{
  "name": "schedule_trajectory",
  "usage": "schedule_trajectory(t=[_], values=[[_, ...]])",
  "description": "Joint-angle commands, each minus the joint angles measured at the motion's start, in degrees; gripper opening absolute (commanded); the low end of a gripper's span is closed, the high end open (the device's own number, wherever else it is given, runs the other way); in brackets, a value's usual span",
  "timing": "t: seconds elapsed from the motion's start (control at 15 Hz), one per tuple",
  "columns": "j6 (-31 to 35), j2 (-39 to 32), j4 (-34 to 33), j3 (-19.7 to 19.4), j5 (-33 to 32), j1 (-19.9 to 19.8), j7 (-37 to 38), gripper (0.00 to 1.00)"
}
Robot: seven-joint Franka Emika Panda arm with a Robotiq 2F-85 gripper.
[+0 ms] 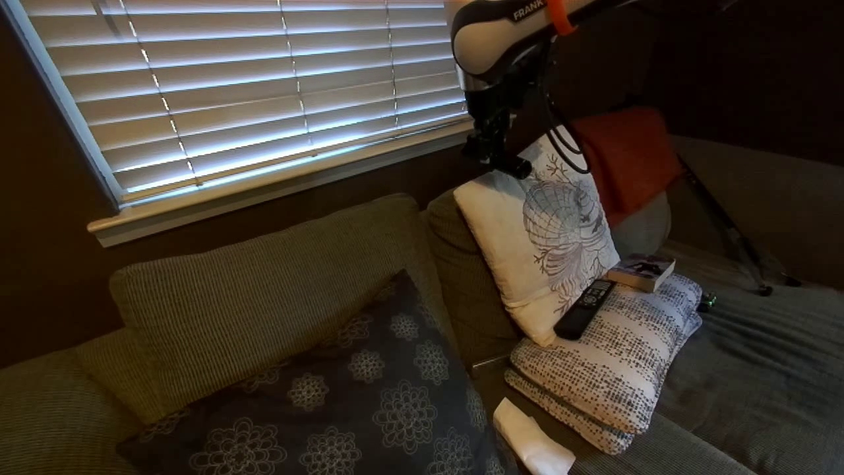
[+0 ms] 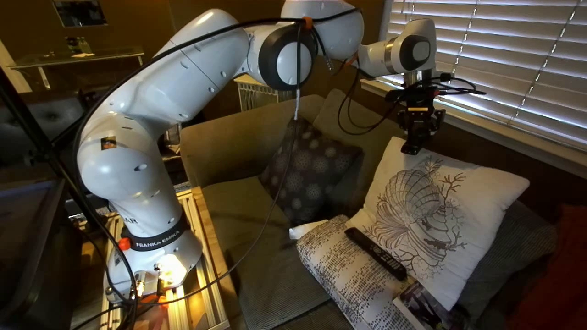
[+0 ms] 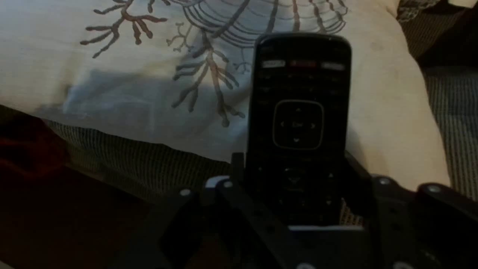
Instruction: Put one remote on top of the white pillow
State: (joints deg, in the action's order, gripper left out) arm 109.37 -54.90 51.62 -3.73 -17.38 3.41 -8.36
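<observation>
Cool daylight glows between the horizontal slats of a white window blind (image 1: 231, 79); beneath it juts a pale sill (image 1: 283, 179). The dark brown wall (image 1: 46, 264) beside them lies in shade. Below stands a ribbed, grey-brown fabric sofa (image 1: 264, 297). In an exterior view, a table with a glassy top (image 2: 110, 56) and pale legs stands near the brown far wall (image 2: 133, 23), under a dark rectangular panel (image 2: 80, 13).

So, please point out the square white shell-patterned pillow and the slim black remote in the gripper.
White shell-patterned pillow (image 2: 433, 215): an exterior view, its patterned middle.
Held black remote (image 3: 297, 125): the wrist view, its arrow pad.
</observation>
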Motion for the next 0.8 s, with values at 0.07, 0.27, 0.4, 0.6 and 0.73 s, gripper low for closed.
schedule_trajectory(t=[0.07, 0.27, 0.4, 0.6, 0.73], values=[[-0.3, -5.4, -9.6, 0.9, 3.4, -1.1, -0.6, 0.37], [0.6, -7.0, -11.7, 1.0, 3.4, -1.1, -0.6, 0.37], [1.3, -8.4, -12.8, 0.7, 2.9, -0.9, -0.4, 0.37], [2.2, -10.4, -14.0, 0.5, 2.7, -1.1, -0.4, 0.37], [2.5, -11.4, -14.6, 0.4, 2.6, -1.1, -0.3, 0.37]])
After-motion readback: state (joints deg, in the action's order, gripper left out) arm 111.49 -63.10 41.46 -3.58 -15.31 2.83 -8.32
